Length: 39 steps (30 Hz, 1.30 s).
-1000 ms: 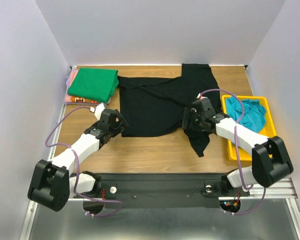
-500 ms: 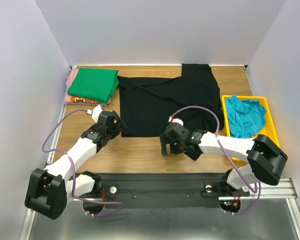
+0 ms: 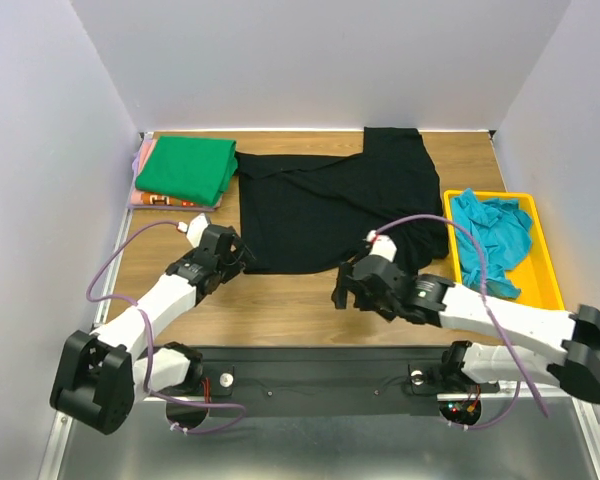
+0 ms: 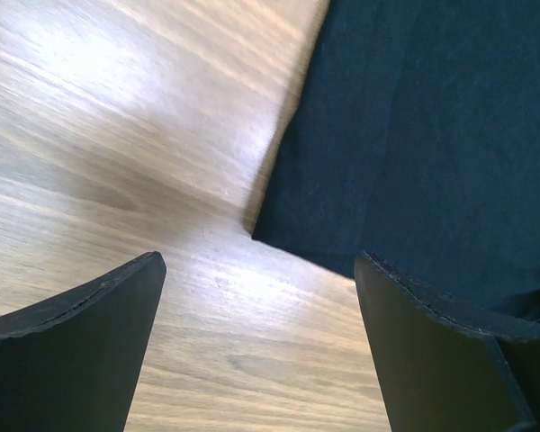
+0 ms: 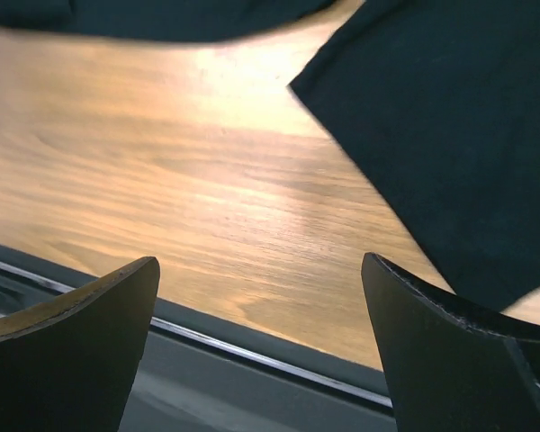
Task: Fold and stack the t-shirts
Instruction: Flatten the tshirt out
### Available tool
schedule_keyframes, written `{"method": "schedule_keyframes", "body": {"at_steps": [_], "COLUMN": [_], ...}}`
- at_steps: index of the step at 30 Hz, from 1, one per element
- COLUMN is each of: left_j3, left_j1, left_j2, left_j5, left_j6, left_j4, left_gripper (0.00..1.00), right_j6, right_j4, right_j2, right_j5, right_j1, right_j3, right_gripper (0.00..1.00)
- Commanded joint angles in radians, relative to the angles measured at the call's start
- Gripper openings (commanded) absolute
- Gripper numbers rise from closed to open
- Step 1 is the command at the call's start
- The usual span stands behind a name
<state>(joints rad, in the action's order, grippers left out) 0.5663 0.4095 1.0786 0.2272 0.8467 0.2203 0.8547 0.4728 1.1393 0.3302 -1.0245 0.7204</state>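
Right gripper (image 3: 346, 290) has swung back toward me, off the black t-shirt (image 3: 320, 210).
It hangs spread wide over bare table (image 3: 280, 300), the shirt's loose flap just beyond its right finger. My left gripper (image 3: 238, 257), equally wide, has the near-left hem corner just ahead between its fingers. I'd pinch both hem corners squarely before folding.

Bare table (image 3: 290, 300) lies open along the near edge; black t-shirt (image 3: 320, 210) behind it, yellow tray (image 3: 545, 270) rightward.
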Motion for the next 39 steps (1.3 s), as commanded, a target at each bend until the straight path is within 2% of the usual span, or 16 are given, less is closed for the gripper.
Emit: {"method": "schedule_keyframes", "body": {"at_steps": [1,4,8,11,13,17,18,21,22,24,27,32,36,37,39], "left_j3": [0.063,0.109,0.178,0.222,0.242,0.273,0.279,0.299,0.308,0.319,0.331,0.354,0.379,0.380,0.391], "left_j1": [0.052,0.127,0.199,0.235,0.245,0.255,0.258,0.265,0.265,0.268,0.272,0.278,0.282,0.282,0.281], "left_j2": [0.055,0.119,0.205,0.248,0.270,0.314,0.322,0.357,0.378,0.395,0.422,0.471,0.524,0.533,0.552], "left_j5": [0.032,0.049,0.092,0.116,0.121,0.116,0.115,0.129,0.129,0.124,0.124,0.124,0.124,0.130,0.165], "left_j6": [-0.020,-0.026,-0.005,0.003,0.003,-0.008,-0.012,-0.024,-0.026,-0.031,-0.032,-0.034,-0.043,-0.035,-0.015], "left_j4": [0.013,0.017,0.060,0.083,0.079,0.077,0.079,0.086,0.090,0.096,0.099,0.105,0.120,0.126,0.158], "left_gripper": [0.99,0.99,0.98,0.98,0.99,0.99,0.98,0.98,0.98,0.98,0.90,0.72,0.68,0.63,0.63], "right_j6": [0.125,0.116,0.086,0.063,0.063,0.056,0.058,0.075,0.081,0.081,0.076,0.041,0.043,0.041,0.040], "right_j4": [0.107,0.121,0.121,0.121,0.119,0.119,0.119,0.119,0.119,0.121,0.119,0.119,0.119,0.119,0.121], "right_j2": [-0.108,-0.127,-0.064,0.026,0.091,0.169,0.184,0.198,0.179,0.151,0.083,0.091,0.106,0.108,0.109], "right_j5": [0.122,0.086,0.058,0.085,0.133,0.155,0.155,0.158,0.161,0.164,0.171,0.158,0.164,0.167,0.165], "right_j1": [0.061,0.153,0.195,0.204,0.213,0.253,0.262,0.296,0.311,0.331,0.365,0.368,0.366,0.368,0.368], "right_j3": [-0.050,-0.091,-0.105,-0.087,-0.069,-0.061,-0.065,-0.099,-0.111,-0.130,-0.159,-0.159,-0.154,-0.153,-0.153], "right_gripper": [1.00,1.00,0.97,0.91,0.83,0.76,0.72,0.37,0.23,0.15,0.00,0.01,0.00,0.00,0.00]}}
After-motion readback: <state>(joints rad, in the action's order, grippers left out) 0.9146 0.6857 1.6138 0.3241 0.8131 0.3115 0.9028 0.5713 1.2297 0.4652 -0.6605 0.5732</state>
